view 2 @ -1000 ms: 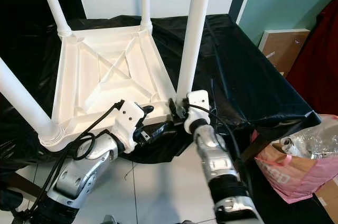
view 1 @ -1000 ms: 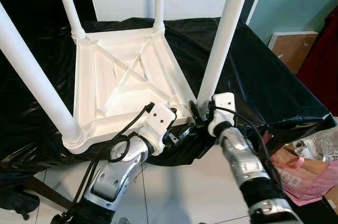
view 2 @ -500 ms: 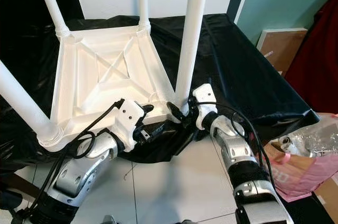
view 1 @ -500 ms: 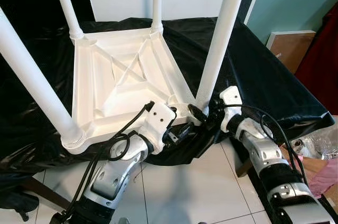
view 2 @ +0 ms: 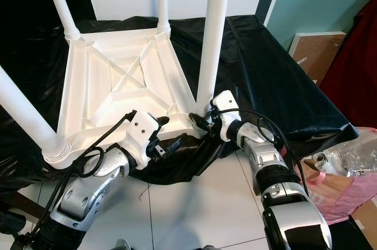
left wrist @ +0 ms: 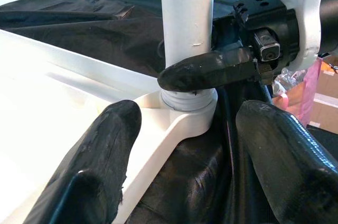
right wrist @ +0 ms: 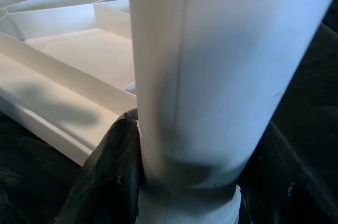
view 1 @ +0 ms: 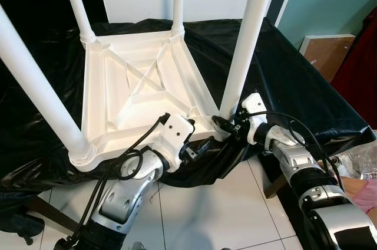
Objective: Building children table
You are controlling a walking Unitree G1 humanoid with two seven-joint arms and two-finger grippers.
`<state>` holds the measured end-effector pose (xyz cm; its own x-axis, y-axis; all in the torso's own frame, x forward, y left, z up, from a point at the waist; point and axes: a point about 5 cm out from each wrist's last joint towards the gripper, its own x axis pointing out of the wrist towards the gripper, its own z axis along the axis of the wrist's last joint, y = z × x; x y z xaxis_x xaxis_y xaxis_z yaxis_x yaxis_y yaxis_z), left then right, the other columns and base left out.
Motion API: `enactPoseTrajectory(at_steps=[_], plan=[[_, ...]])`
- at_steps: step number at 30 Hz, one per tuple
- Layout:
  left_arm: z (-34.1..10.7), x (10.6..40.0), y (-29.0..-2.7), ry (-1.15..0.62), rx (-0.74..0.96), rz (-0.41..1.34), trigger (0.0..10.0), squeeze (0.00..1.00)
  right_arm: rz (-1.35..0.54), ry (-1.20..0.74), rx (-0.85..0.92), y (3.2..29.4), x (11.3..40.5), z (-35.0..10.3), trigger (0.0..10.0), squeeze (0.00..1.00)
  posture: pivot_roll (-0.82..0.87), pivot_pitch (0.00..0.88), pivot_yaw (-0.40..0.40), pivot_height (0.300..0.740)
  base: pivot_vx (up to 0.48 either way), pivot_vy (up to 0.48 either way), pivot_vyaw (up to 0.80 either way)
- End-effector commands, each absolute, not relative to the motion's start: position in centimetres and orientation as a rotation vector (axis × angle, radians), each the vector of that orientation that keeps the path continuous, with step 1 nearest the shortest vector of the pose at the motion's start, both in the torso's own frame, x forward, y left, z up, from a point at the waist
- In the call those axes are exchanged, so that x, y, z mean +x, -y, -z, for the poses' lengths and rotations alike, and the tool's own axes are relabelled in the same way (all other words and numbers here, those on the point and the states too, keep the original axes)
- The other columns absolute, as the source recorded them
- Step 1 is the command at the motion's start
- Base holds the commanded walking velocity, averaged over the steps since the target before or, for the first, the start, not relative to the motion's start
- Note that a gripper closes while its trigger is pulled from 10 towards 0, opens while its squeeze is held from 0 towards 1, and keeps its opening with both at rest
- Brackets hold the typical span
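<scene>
- Upturned white table top (view 1: 141,94) resting on black sheet (view 1: 283,79), all four legs pointing up, ribbed underside exposed for fitting.
- Right gripper (view 1: 227,129) clasping near-right leg (view 1: 244,43) just above its socket, fingers (left wrist: 211,71) pressed to either side, likely to twist it tight.
- Left gripper (left wrist: 185,145) spread wide, grasping nothing, straddling the corner beside that socket, probably to brace the top.

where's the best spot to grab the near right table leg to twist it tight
Low on the leg, just above its threaded collar, coming in from the open front-right side, as the right gripper does. The leg is a smooth upright round tube, so fingers close across it best there; the tabletop rim blocks the inner side. The left gripper sits open by the corner.
</scene>
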<state>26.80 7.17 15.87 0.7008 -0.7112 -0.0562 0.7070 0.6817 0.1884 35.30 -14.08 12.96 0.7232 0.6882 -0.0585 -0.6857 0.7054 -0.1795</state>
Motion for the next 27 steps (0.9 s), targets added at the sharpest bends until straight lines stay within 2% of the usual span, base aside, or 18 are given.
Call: enactPoseTrajectory(at_steps=[1, 4, 5, 11, 14, 20, 23, 25, 27], plan=[[-15.7, 26.7, -7.1, 0.019, 0.204, 0.802, 10.0, 0.0, -0.773, -0.032, -0.231, 14.7, 34.9, -11.9, 0.0, 0.0, 0.06, 0.064, -0.083, 0.74, 0.0, 0.0, 0.0], [-15.7, 26.7, -7.1, 0.02, 0.204, 0.804, 10.0, 0.0, -0.76, -0.044, -0.205, 14.8, 35.0, -11.6, 0.0, 0.0, 0.06, 0.064, -0.083, 0.74, 0.0, 0.0, 0.0], [-15.7, 26.7, -7.1, 0.02, 0.203, 0.804, 10.0, 0.0, -0.751, -0.044, -0.185, 14.8, 34.9, -11.5, 10.0, 0.0, 0.06, 0.064, -0.083, 0.74, 0.0, 0.0, 0.0], [-15.7, 26.7, -7.0, 0.02, 0.201, 0.805, 10.0, 0.0, -0.734, -0.04, -0.137, 14.4, 34.6, -11.1, 10.0, 0.0, 0.05, 0.065, -0.085, 0.74, 0.0, 0.0, 0.0], [-15.6, 26.6, -6.8, 0.019, 0.198, 0.813, 10.0, 0.0, -0.593, -0.018, -0.1, 14.0, 34.6, -10.9, 10.0, 0.0, 0.04, 0.063, -0.082, 0.74, 0.0, 0.0, 0.0], [-15.5, 26.5, -6.7, 0.016, 0.198, 0.821, 10.0, 0.0, -0.483, -0.011, -0.027, 13.3, 34.5, -10.7, 10.0, 0.0, 0.04, 0.058, -0.078, 0.74, 0.0, 0.0, 0.0], [-15.5, 26.6, -6.6, 0.018, 0.198, 0.83, 10.0, 0.0, -0.335, -0.031, -0.002, 12.6, 34.2, -10.1, 10.0, 0.0, 0.03, 0.048, -0.079, 0.74, 0.0, 0.0, 0.0], [-15.5, 26.6, -6.6, 0.018, 0.198, 0.83, 10.0, 0.0, -0.335, -0.031, -0.002, 12.6, 34.2, -10.1, 10.0, 0.0, 0.03, 0.048, -0.079, 0.74, 0.0, 0.0, 0.0], [-15.5, 26.6, -6.4, 0.02, 0.198, 0.835, 10.0, 0.0, -0.237, -0.038, 0.01, 12.4, 34.0, -9.8, 10.0, 0.0, 0.03, 0.048, -0.08, 0.74, 0.0, 0.0, 0.0]])
